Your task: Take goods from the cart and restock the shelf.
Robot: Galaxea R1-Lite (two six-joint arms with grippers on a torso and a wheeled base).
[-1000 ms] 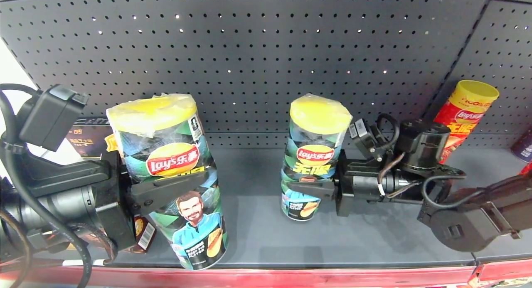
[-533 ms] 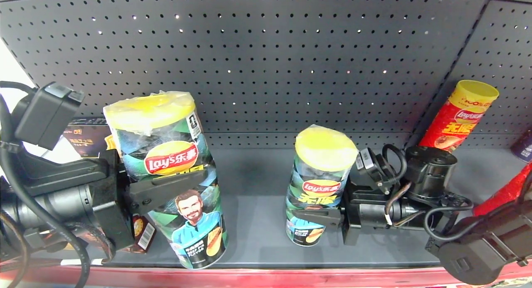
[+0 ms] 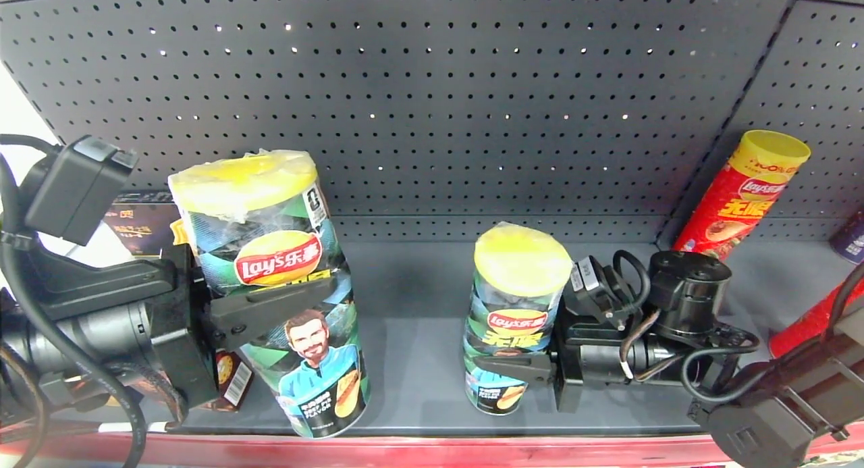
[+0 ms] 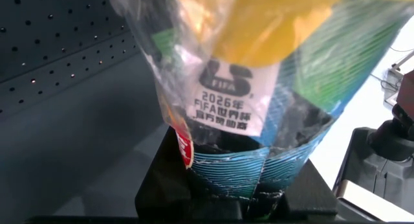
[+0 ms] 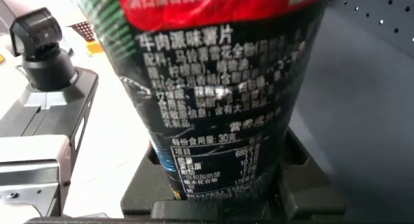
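Jaws both clamped: left jaws grip big chip can at 8 o'clock over shelf front; right jaws grip smaller chip can at 5 o'clock, low on shelf. Neither released yet; red can at 2 o'clock already stocked.

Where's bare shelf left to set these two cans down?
Widest bare patch: shelf floor between the left chip can and the right chip can, back to the pegboard. A smaller one lies before the red can. The left end is crowded with boxes.
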